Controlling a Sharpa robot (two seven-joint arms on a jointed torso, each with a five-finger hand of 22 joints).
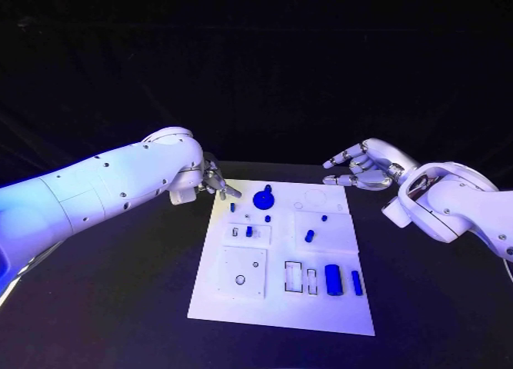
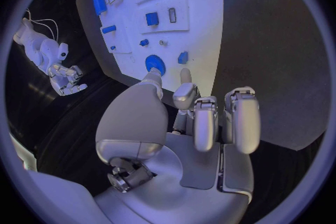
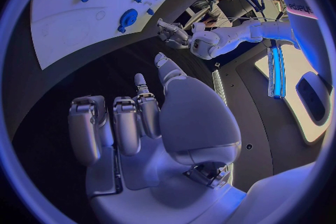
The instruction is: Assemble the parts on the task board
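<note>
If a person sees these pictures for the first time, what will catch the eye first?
First, the white task board in the middle of the black table, dotted with small blue parts; the blue gear near its far edge stands out. Next, the two silver hands at its far corners: the left hand beside the board's edge, the right hand raised, holding nothing.

Head camera looks down, wrist cameras close behind hands, all sharing task board [image 1: 281, 261]

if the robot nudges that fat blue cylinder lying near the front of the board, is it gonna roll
Probably: the blue cylinder lies on its side on the flat task board, so a sideways push likely rolls it. It looks solid and rigid. Its smooth surface may slip in a pinch.
</note>
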